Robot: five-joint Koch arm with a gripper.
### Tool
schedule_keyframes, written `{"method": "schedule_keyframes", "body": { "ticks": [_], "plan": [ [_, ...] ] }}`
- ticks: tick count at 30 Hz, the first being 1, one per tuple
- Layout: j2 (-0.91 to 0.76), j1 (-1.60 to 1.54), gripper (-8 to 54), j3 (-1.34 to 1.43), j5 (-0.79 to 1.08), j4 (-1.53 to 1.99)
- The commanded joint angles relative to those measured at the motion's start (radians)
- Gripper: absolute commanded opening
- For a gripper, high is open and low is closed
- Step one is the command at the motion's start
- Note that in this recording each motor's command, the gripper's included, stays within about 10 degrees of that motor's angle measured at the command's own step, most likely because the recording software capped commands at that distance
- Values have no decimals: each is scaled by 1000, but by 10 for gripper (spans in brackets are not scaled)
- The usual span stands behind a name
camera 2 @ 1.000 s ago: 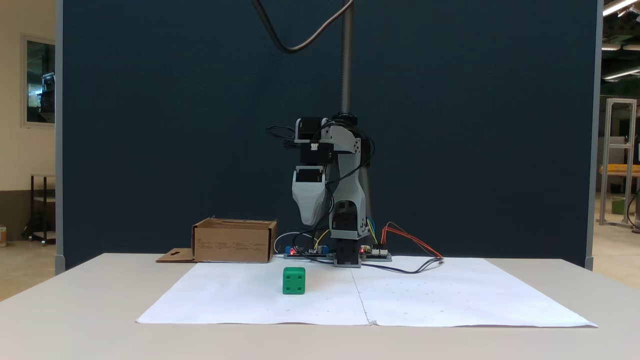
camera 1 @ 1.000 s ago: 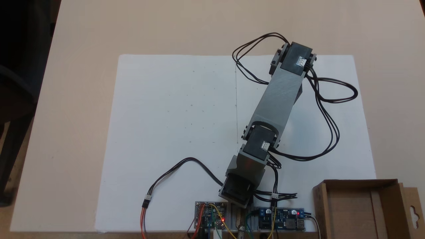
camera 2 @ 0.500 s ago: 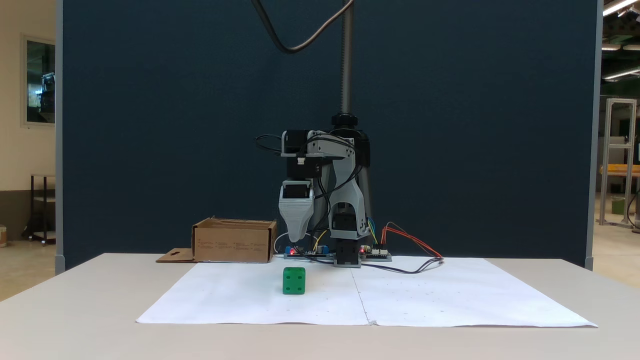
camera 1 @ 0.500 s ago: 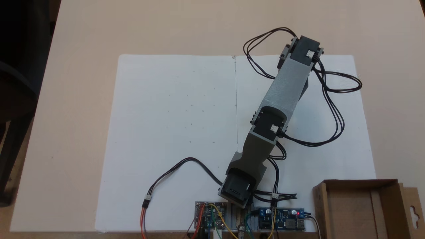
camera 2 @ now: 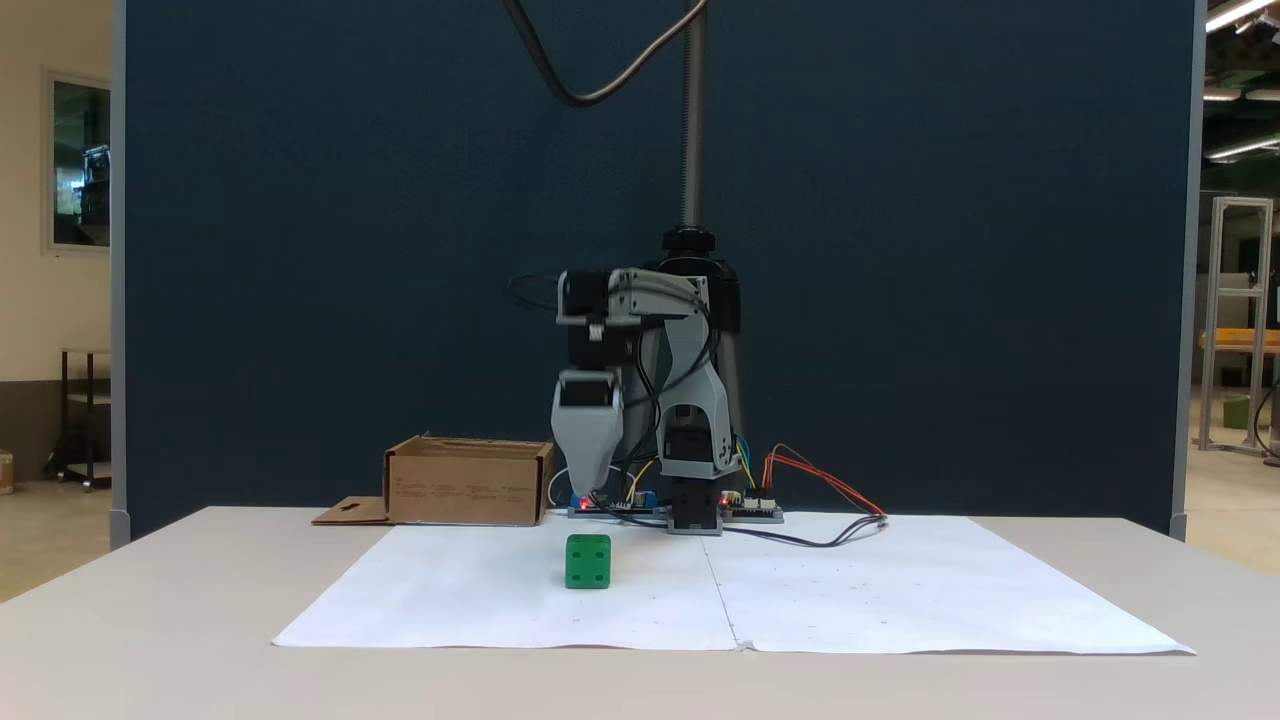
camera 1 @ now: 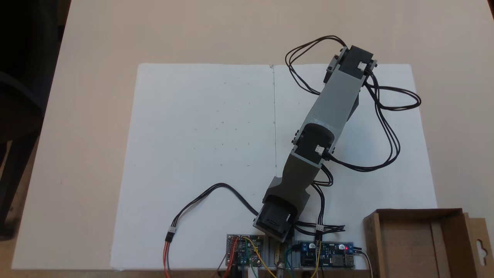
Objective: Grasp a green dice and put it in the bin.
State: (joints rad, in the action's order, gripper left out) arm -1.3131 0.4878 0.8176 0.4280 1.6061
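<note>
The green dice (camera 2: 588, 561) sits on the white paper (camera 2: 800, 590), a little left of its centre fold in a fixed view from the front. My gripper (camera 2: 587, 491) points straight down, hanging above and behind the dice with a clear gap to it. Only one grey jaw face is turned to the camera, so its opening is not readable. Seen from above, the arm's grey link (camera 1: 334, 100) stretches over the right half of the paper and covers what lies beneath it. The bin (camera 2: 468, 485), a brown cardboard box, stands left of the arm's base; its wall (camera 1: 417, 211) is at the lower right from above.
Circuit boards (camera 1: 328, 258) with red lights and loose wires lie by the arm's base (camera 1: 276, 222). Black cables (camera 1: 389, 127) loop out to the right of the arm. The bin's flap (camera 1: 480, 243) lies flat beside it. A dark panel (camera 2: 300, 250) stands behind the table.
The arm has reached further out and lowered. In the front view the gripper has moved left and down, closer to the dice. The dice and the bin have not moved.
</note>
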Motion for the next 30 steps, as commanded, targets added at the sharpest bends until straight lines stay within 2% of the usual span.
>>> {"method": "schedule_keyframes", "body": {
  "ticks": [1,30],
  "plan": [
    [-25,12,447,0,74,-35],
    [-6,28,442,250,95,-314]
  ]
}}
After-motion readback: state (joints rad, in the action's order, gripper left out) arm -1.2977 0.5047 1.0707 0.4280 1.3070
